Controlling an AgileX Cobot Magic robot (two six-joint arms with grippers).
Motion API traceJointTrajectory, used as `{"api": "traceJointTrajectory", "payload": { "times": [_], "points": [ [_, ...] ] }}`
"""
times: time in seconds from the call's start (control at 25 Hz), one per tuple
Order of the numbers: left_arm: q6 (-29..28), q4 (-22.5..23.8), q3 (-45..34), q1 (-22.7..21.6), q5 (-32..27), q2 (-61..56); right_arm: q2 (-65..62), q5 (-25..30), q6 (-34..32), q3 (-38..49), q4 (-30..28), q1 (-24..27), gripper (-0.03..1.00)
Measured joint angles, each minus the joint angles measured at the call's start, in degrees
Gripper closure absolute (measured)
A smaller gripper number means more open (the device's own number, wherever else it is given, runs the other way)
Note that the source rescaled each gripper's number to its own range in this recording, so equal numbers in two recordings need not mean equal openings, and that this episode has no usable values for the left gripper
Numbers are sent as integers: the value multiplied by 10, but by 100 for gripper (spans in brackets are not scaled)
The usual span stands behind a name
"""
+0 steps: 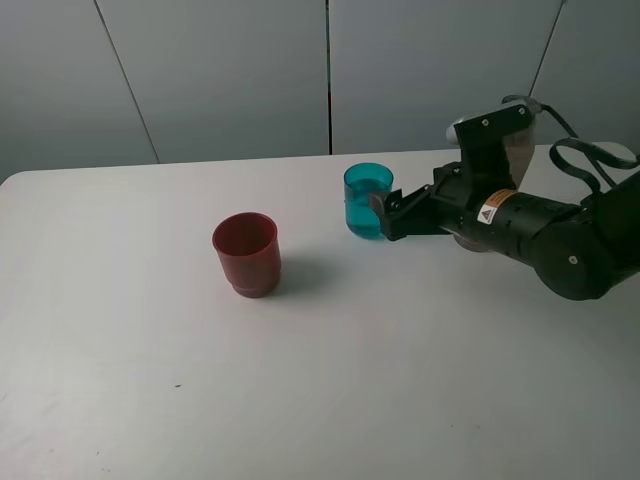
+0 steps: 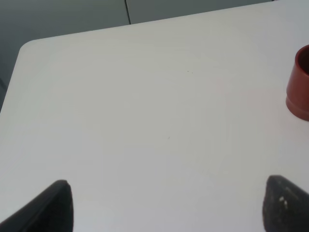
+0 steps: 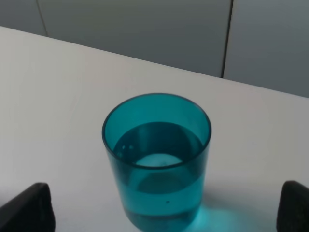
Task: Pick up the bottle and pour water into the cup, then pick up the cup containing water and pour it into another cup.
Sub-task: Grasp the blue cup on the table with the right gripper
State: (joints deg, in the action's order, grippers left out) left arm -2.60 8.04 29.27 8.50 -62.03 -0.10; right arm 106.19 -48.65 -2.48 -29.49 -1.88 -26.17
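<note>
Right claw (image 1: 384,216) low over the white table (image 1: 150,380), lying nearly level, jaws spread as wide as can be and clamped on nothing. Directly ahead of it, centred on the gap, the teal cup (image 1: 364,200): upright on the table, translucent, holding water (image 3: 157,162) to somewhere above half its height. From the right wrist view, both dark fingertips (image 3: 29,210) well out to either side of the cup's walls, no contact to be seen. From the high view, tips overlapping the cup's near side, so impossible to say how deep into the gap. Further out beyond the teal cup from this claw, and somewhat toward the table's front edge, the red cup (image 1: 246,254): upright, opaque, stepped at the base, well apart from the teal one. Left claw (image 2: 169,208) seen only from its own wrist camera: two dark fingertips (image 2: 53,208) far apart, only bare table between them, gripping nothing. Red cup ahead of that claw and off to one side, cut by the frame edge, well clear of both fingers.
</note>
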Motion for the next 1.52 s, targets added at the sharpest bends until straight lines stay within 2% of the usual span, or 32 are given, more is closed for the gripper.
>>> {"api": "traceJointTrajectory", "payload": {
  "times": [0.2,0.4,1.28,1.52],
  "points": [
    [0,0,0,0,0,0,74,-90,0,-2,-27,0,-3],
    [0,0,0,0,0,0,108,-89,10,-21,-42,0,-3],
    [0,0,0,0,0,0,211,-89,39,-149,-9,0,-3],
    [0,0,0,0,0,0,229,-93,49,-157,14,-9,-3]
  ]
}}
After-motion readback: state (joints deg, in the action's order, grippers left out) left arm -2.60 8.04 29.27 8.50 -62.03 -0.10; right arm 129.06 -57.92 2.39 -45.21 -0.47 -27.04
